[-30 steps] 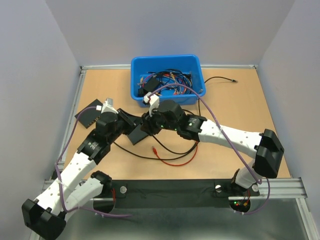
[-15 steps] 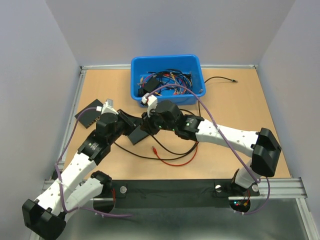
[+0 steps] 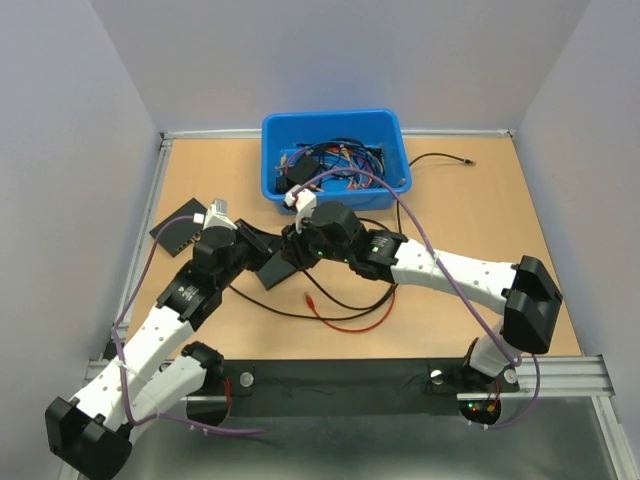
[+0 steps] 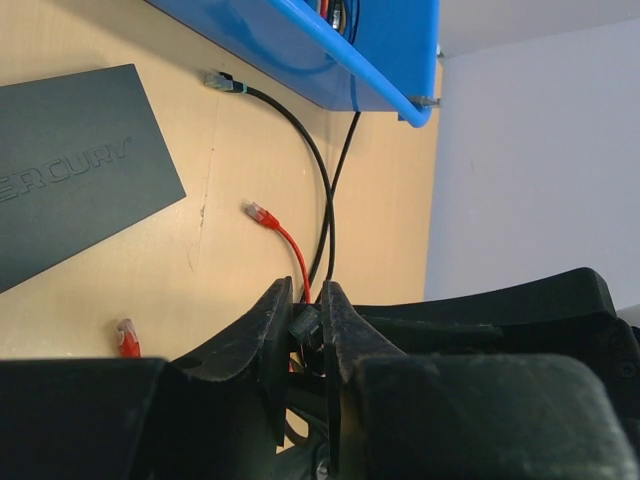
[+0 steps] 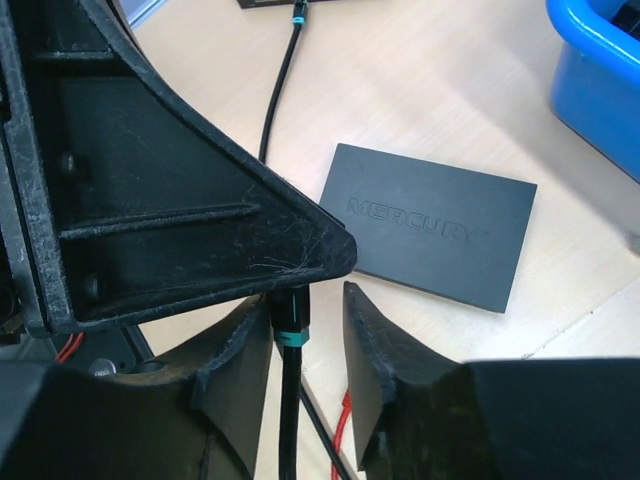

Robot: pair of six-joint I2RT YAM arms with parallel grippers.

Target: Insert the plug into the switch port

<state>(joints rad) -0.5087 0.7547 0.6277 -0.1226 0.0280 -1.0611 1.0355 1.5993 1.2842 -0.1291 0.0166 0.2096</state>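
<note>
black cable, not the red one, is what both arms are on. your left gripper is clenched on it. your right gripper straddles its teal-ringed end with the jaws apart and a gap showing on one side, so nothing is pinched there. the plug is that teal-ringed end, held up by your left gripper between the two wrists. the red cable loops toward your right arm, well apart from the switch at the left.

i judge this step to be passing the black lead's plug from your left gripper to your right. take the plug by its boot, close behind the tip, with the clip side where you can see it. line it up square with a free port and push straight. have the other gripper brace the switch, since it looks light enough to slide.
</note>
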